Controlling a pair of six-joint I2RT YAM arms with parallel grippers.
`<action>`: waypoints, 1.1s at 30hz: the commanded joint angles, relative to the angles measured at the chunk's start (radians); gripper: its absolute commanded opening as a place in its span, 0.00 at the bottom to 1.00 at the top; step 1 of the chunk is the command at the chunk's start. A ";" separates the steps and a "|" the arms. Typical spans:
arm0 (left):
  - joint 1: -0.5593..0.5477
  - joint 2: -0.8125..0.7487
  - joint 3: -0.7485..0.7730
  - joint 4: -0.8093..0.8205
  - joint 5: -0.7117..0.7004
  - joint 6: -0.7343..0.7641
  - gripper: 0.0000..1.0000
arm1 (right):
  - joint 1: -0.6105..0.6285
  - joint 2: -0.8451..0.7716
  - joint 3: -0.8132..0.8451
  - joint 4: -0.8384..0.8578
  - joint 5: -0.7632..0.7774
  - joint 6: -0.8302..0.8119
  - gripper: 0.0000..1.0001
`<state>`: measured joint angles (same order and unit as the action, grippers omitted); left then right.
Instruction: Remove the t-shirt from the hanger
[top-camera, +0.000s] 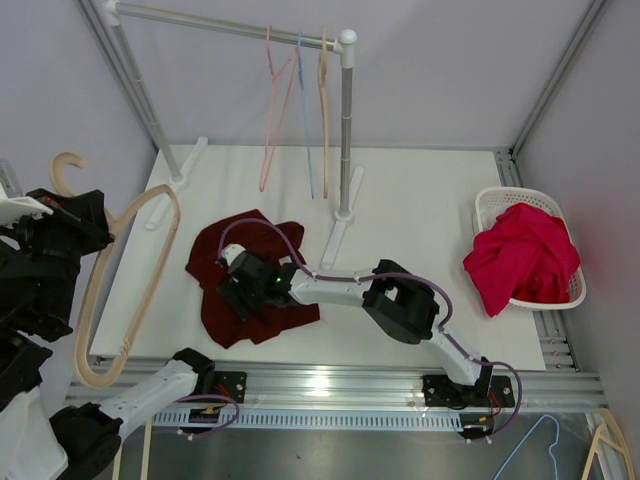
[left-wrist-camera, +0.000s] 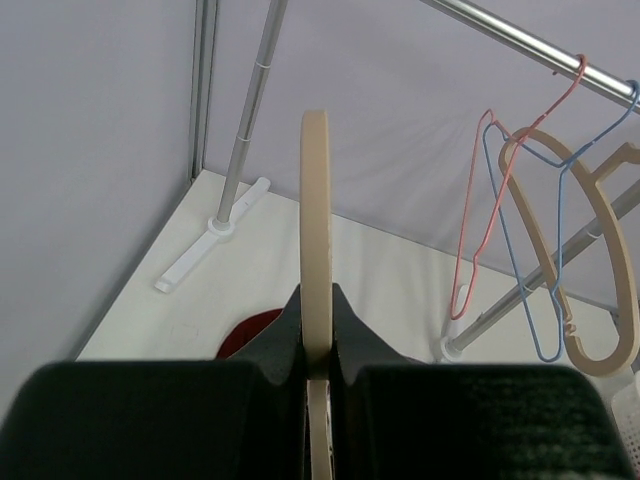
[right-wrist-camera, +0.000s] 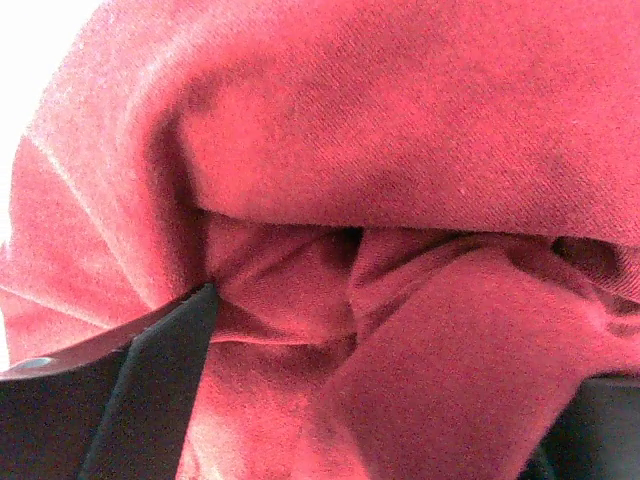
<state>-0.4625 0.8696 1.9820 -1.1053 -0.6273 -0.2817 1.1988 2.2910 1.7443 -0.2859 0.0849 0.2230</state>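
Note:
A dark red t-shirt (top-camera: 225, 315) lies crumpled on the white table, off the hanger. My right gripper (top-camera: 237, 281) is low over it, open, with its fingers spread wide. In the right wrist view the red cloth (right-wrist-camera: 400, 150) fills the frame and bulges between the dark fingertips (right-wrist-camera: 170, 370) of the gripper (right-wrist-camera: 370, 400). My left gripper (top-camera: 97, 228) is raised at the table's left side, shut on the beige wooden hanger (top-camera: 165, 262). The left wrist view shows the hanger (left-wrist-camera: 315, 200) edge-on, clamped in the gripper (left-wrist-camera: 317, 330).
A metal clothes rack (top-camera: 346, 120) stands at the back with pink, blue and beige hangers (top-camera: 300, 110) on its bar. A white basket (top-camera: 500, 200) at the right edge holds bright red clothing (top-camera: 522, 258). More hangers (top-camera: 540, 450) lie below the table's front rail.

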 joint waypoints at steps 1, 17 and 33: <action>-0.005 0.019 -0.014 0.067 -0.012 0.032 0.01 | 0.013 0.026 -0.101 -0.064 -0.148 0.032 0.79; -0.004 0.049 -0.120 0.151 0.077 -0.001 0.01 | -0.120 -0.879 -0.462 -0.217 0.122 0.090 0.00; 0.019 0.111 -0.162 0.287 0.072 0.056 0.01 | -1.046 -1.024 0.225 -0.569 0.178 0.044 0.00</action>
<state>-0.4587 0.9569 1.8526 -0.9321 -0.5617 -0.2729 0.2504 1.2278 1.9232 -0.7742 0.2928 0.2779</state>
